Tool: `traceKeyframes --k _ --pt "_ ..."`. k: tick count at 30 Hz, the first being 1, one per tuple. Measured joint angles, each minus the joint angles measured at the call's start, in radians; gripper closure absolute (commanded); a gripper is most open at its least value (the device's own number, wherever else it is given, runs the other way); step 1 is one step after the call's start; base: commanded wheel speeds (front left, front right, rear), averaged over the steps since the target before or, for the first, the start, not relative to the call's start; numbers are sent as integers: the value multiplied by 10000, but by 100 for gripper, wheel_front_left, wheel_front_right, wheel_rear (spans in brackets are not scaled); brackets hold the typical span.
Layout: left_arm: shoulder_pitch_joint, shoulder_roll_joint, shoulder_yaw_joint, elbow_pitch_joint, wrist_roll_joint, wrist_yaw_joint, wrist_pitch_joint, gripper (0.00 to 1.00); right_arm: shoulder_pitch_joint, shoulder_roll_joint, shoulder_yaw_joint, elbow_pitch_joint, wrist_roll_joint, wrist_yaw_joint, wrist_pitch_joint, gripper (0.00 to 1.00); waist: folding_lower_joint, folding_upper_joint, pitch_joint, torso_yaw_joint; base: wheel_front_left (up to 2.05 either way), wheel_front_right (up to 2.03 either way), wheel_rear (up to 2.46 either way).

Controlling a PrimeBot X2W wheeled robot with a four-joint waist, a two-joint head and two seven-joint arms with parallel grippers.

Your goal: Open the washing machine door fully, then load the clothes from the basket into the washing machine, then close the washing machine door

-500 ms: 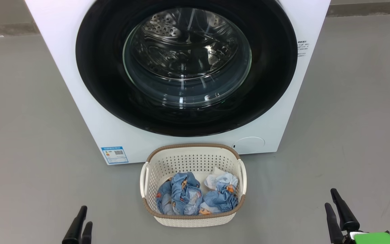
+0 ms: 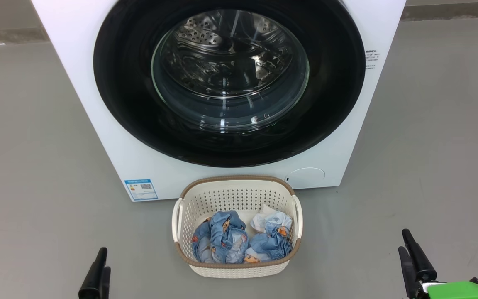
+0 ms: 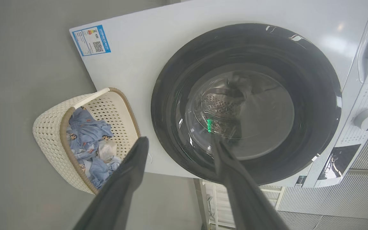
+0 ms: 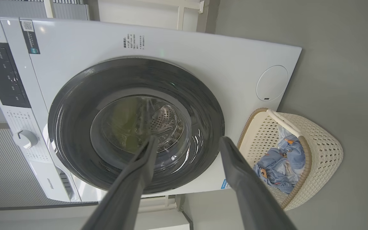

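A big white front-loading washing machine (image 2: 98,124) stands on a grey floor (image 2: 35,166), its large round door (image 2: 230,79), glossy black rim around a clear glass porthole, shut flush against the front. Just in front of it, below the door, sits a small cream-white perforated plastic basket (image 2: 235,198) with a brown rim, holding crumpled light blue printed and pale white clothes (image 2: 239,243). The left tool (image 2: 104,259) and right tool (image 2: 403,240) hang low on either side of the basket, well apart from it, each with its two dark fingers spread wide and holding nothing.
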Motion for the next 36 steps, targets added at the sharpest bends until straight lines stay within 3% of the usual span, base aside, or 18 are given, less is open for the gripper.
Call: traceKeyframes --k 36 --pt "1 320 -476 -706 3684 -2 -989 0 -56 -767 1363 -362 -3258 0 -934 0 0 0 -2 -8 0 0 0"
